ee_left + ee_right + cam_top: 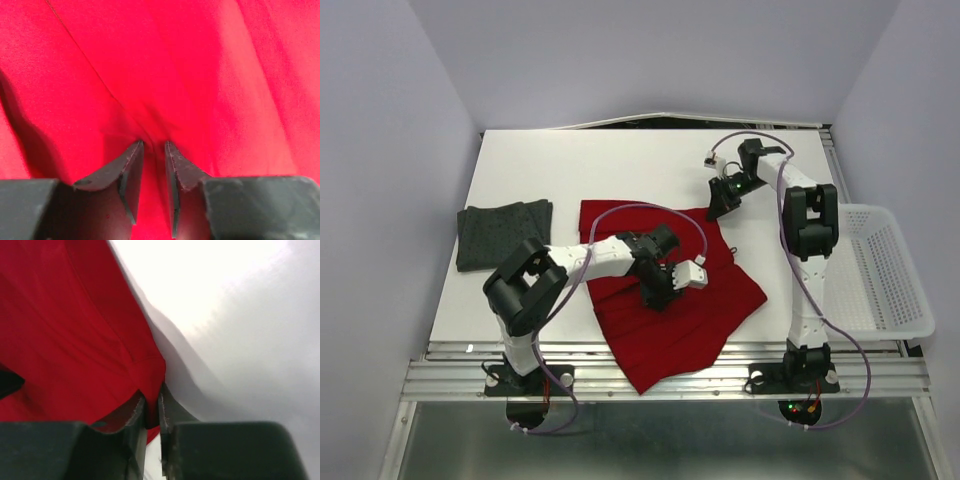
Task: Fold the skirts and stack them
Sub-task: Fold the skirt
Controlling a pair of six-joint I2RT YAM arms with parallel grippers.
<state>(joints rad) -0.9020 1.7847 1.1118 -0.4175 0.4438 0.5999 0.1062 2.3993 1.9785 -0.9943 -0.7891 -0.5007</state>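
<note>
Status: one of two skirts complete. The dark grey skirt [505,232] lies folded flat at the left of the table [620,160].

The red skirt [720,300] lies spread open at the table centre. Its near hem hangs over the front edge, and no fold is made.

- Left claw [154,150]: partly open over red cloth near the skirt's middle.
- Right claw [151,401]: closed on the skirt's far right corner, at the cloth edge.

Remaining: fold the red skirt, then stack the two skirts together.
</note>
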